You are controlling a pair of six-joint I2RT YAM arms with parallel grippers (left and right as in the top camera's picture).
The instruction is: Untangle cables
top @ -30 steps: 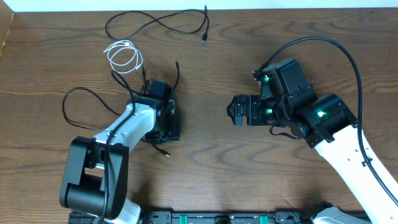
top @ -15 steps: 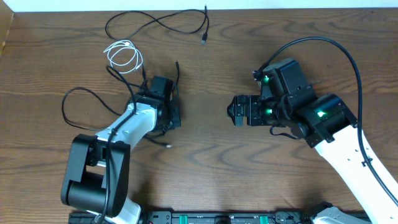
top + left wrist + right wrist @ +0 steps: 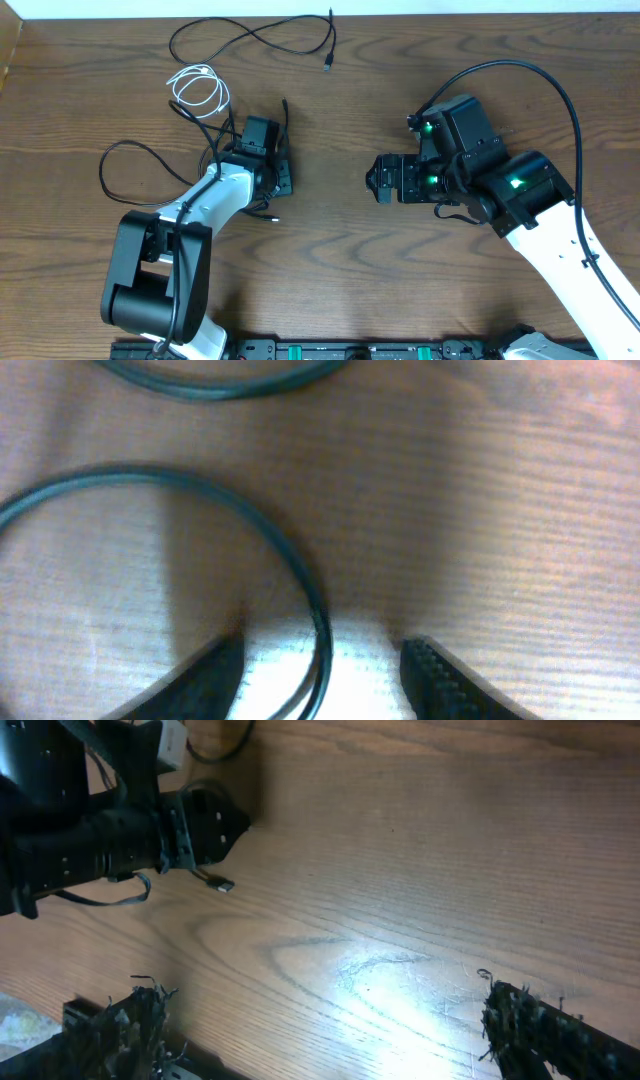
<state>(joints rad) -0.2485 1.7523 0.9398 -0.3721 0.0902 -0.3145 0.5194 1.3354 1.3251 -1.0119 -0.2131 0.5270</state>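
Several thin cables lie at the far left of the table. A long black cable [image 3: 250,35] curls along the back edge. The white cable [image 3: 198,90] is coiled just in front of it. Another black cable [image 3: 125,150] loops to the left of my left arm, and its plug end [image 3: 272,217] lies beside the arm. My left gripper [image 3: 284,178] sits low over this tangle. In the left wrist view a black cable [image 3: 300,575] runs between the parted jaws of my left gripper [image 3: 320,680], unclamped. My right gripper [image 3: 372,180] hovers wide open over bare wood at mid-table, holding nothing.
The wooden table [image 3: 340,270] fills the view. The far table edge [image 3: 450,14] runs just behind the top cable. A thick black robot cable [image 3: 560,90] arcs over the right arm. The right wrist view shows the left arm [image 3: 90,850] and the small plug [image 3: 222,885].
My left gripper slid toward the far side of the table and opened wider. The black cable's plug end followed it a short way. The right arm stayed still.
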